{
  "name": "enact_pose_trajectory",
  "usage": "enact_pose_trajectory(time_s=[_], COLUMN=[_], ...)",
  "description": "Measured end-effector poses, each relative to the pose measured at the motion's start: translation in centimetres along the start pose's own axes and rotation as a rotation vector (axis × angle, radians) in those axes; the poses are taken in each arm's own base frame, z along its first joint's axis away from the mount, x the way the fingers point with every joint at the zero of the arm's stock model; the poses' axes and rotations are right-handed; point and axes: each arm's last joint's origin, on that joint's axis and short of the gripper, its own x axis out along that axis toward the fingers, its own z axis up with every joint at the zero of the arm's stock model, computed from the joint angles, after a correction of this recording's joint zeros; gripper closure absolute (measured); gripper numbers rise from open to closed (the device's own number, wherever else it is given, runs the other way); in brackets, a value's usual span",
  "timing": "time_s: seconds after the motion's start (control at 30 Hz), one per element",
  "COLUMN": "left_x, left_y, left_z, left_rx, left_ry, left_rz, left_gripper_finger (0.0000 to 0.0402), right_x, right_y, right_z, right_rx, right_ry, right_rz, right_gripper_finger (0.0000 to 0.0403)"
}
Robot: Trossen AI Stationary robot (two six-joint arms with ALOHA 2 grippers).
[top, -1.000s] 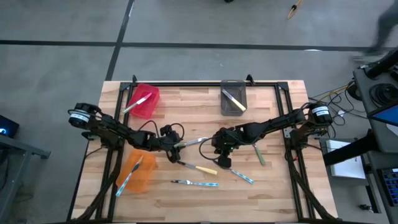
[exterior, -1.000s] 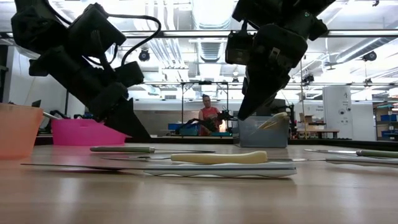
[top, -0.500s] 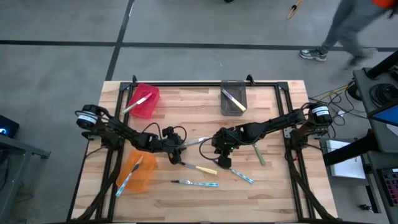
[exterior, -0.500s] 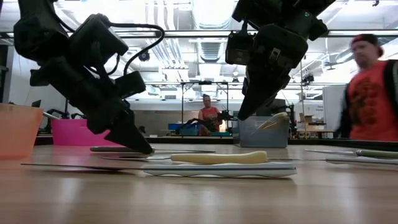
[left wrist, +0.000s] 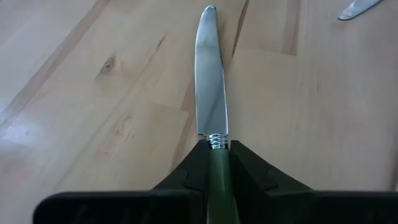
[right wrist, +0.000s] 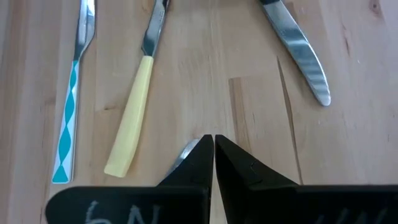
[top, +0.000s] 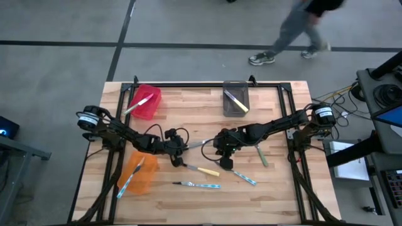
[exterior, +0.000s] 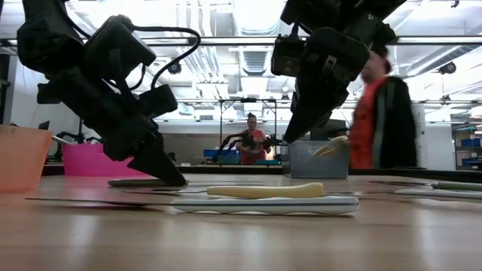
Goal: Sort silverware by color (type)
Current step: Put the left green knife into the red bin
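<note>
The silverware lies spread over the middle and near half of the wooden table (top: 276, 182), and one piece of it, a green-handled knife (left wrist: 211, 124), is clamped by its handle between the fingers of the left gripper (top: 180, 149) near the table's centre; in the left wrist view the two dark fingers (left wrist: 186, 180) press against the green handle on both sides while the silver blade runs straight out ahead, flat on the wood. In the low view the left gripper's tip (exterior: 162, 172) is down at the table surface. The right gripper (top: 221, 150) hangs just beside it toward the right side of the table, jaws shut with nothing between them, its tip above the wood in the low view (exterior: 297, 128). Below and ahead of it lie a yellow-handled knife (top: 202, 170) and a knife with a light-blue patterned handle (top: 246, 178), and nearer the front edge another light-blue knife (top: 198, 184). A second green-handled knife (top: 262, 156) lies toward the right edge. At the back edge a grey bin (top: 235, 100) holds a yellow-handled piece, a red bin (top: 146, 102) sits toward the back left corner with cutlery in it, and an orange bin (top: 138, 173) near the front left holds a light-blue piece. A person (exterior: 380, 113) passes beyond the table.
</note>
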Motion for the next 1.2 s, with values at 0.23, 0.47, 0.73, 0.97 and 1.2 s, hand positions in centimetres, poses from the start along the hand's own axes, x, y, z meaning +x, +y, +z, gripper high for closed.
enact_pose_trajectory(time_s=[0.23, 0.47, 0.73, 0.97, 1.2], left_x=[-0.2, -1.1, -1.7, -2.1, -3.5], left_y=[-0.1, -0.1, -0.1, -0.2, 0.2], left_z=[0.5, 1.5, 2.0, 2.4, 3.2], left_rx=[-0.013, -0.018, -0.023, -0.001, 0.112], left_ry=[-0.025, -0.065, -0.086, -0.095, -0.101], left_rz=[0.004, -0.017, -0.028, -0.068, -0.11], left_gripper_finger=[0.0377, 0.0394, 0.0396, 0.0399, 0.0401], right_x=[0.0, 0.0, 0.1, 0.2, 0.0], right_y=[-0.1, -0.1, 0.0, -0.1, -1.0], right_z=[0.0, 0.1, 0.6, 0.4, 0.9], right_rx=[0.0, -0.001, -0.019, 0.008, 0.094], right_ry=[-0.008, -0.021, -0.11, -0.114, -0.113], right_rz=[-0.025, -0.049, -0.027, -0.032, -0.05], right_gripper_finger=[0.0394, 0.0394, 0.0394, 0.0394, 0.0394])
